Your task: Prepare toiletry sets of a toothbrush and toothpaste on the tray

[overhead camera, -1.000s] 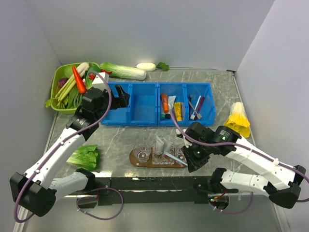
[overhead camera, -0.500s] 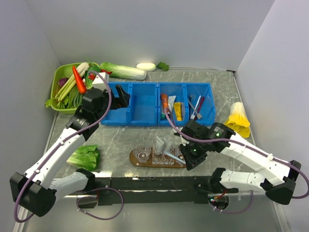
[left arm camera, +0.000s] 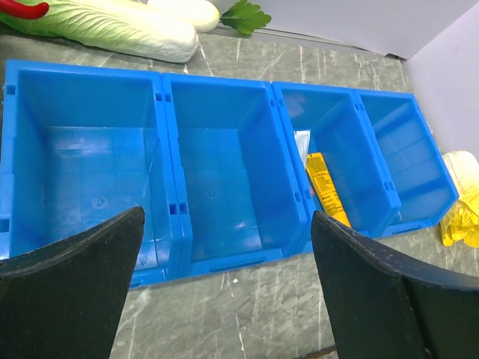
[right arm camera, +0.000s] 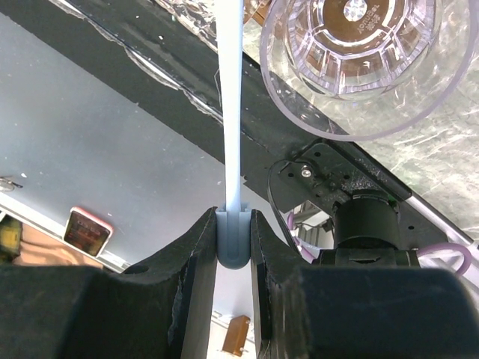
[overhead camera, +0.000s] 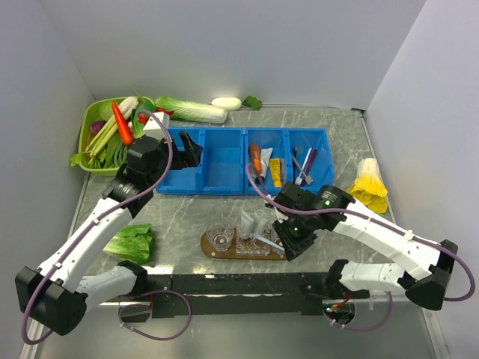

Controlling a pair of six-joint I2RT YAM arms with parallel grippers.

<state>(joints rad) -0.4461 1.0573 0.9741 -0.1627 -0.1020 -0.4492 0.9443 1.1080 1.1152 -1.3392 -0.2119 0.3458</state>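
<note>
Two grippers are at work, and they differ sharply. The right gripper (right arm camera: 233, 221) is nearly closed, its fingers (right arm camera: 196, 247) pinched on the thick end of one pale blue toothbrush (right arm camera: 233, 112), whose handle runs away past the rim of a clear cup (right arm camera: 352, 63). Seen from above, this gripper (overhead camera: 278, 241) hangs over the 3 o'clock end of the tray (overhead camera: 206, 243), which lies at 6 o'clock on the table, just beyond the arm bases. The left gripper (left arm camera: 226, 217) is spread wide with nothing between its fingers (left arm camera: 75, 262), hovering over the 9 o'clock end of the blue bins (left arm camera: 168, 149). Four blue compartments sit in one row; the two at the 9 o'clock side look bare. On the tray stand several clear cups, their exact number hard to tell, and what appear to be two pale tubes of toothpaste (overhead camera: 247, 220) rise from cups near its middle. One orange tube (overhead camera: 256, 158) and one yellow tube (left arm camera: 323, 183) lie in the third compartment, and a few toothbrushes fill the fourth. One green basket (overhead camera: 88, 120) of vegetables sits at 10 o'clock.
</note>
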